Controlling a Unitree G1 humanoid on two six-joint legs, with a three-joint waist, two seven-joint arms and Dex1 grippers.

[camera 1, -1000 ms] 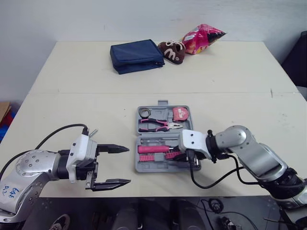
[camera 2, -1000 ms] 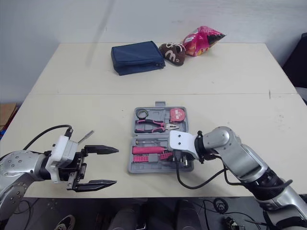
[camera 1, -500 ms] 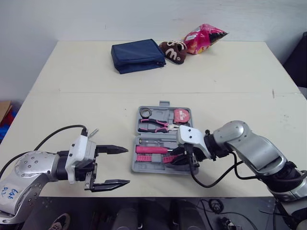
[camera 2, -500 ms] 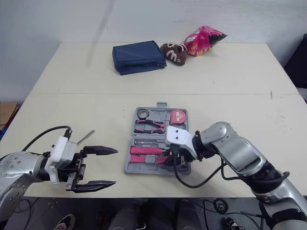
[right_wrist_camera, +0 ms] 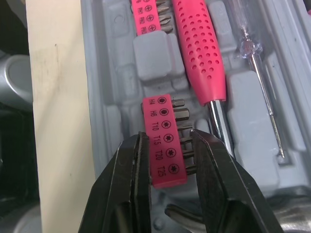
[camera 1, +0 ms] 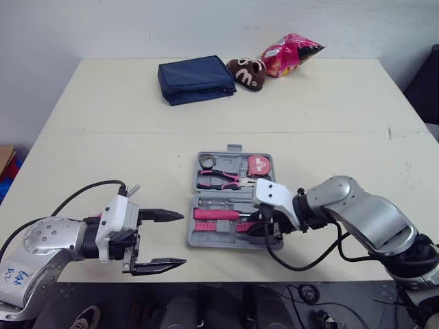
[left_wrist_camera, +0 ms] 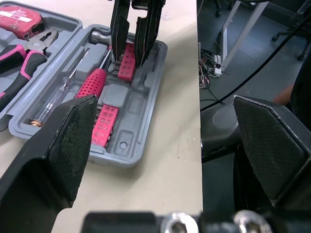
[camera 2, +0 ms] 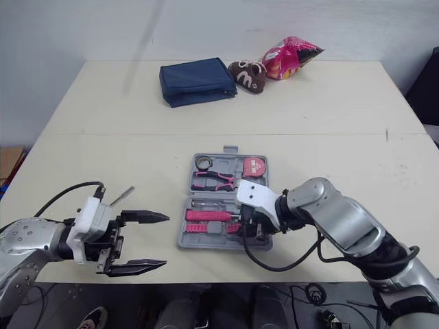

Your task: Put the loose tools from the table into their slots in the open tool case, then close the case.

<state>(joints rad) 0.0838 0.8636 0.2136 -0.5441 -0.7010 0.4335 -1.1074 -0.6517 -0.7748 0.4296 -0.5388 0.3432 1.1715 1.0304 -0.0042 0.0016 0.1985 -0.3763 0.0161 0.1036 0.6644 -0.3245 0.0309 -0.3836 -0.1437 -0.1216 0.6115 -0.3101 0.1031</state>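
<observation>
Right wrist view: right gripper (right_wrist_camera: 167, 136) pinches the pink bit holder (right_wrist_camera: 164, 145) in the tool case's (camera 1: 206, 240) near-right corner; left gripper (camera 1: 182, 238) gapes wide by the table's (camera 1: 103, 157) near edge.

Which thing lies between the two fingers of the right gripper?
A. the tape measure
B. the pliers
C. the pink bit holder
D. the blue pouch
C: the right gripper has the pink bit holder between its fingers, over the tool case.
</observation>
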